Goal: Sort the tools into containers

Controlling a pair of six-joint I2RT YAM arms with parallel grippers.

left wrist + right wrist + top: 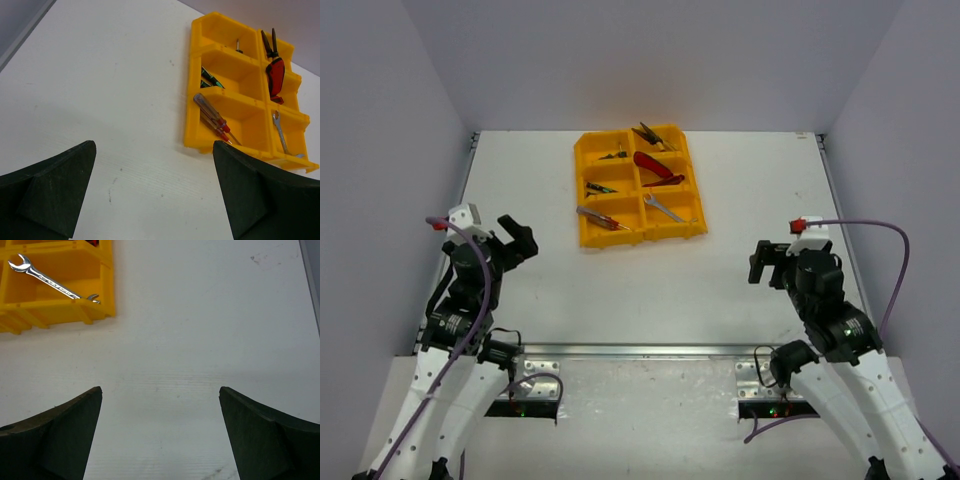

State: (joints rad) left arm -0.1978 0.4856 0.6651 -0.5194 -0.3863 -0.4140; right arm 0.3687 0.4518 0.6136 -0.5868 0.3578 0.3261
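Apparently sorting is done: visible tools [655, 166] lie in the tray [665, 235] by the table's [760, 180] far edge. The left gripper [517, 238] and right gripper [763, 263] both gape wide, empty, so no pick seems needed.

I'm looking at a white matte table [650, 300], boxed in by pale walls [650, 60] along its left, far and right edges. A metal strip [640, 350] runs along the near edge. Lying directly on the surface is the yellow-orange tray [642, 236], about midway across the table. Its far end is at the far edge, though I can't tell whether it touches the wall there. Its long sides run far to near, turned slightly off square, and it sits flat, well apart from the left and right edges. In the right wrist view I pick out a faint dark scuff [257, 259] on the bare surface near the right edge. The left wrist view shows tiny specks [172, 63] beside the tray.
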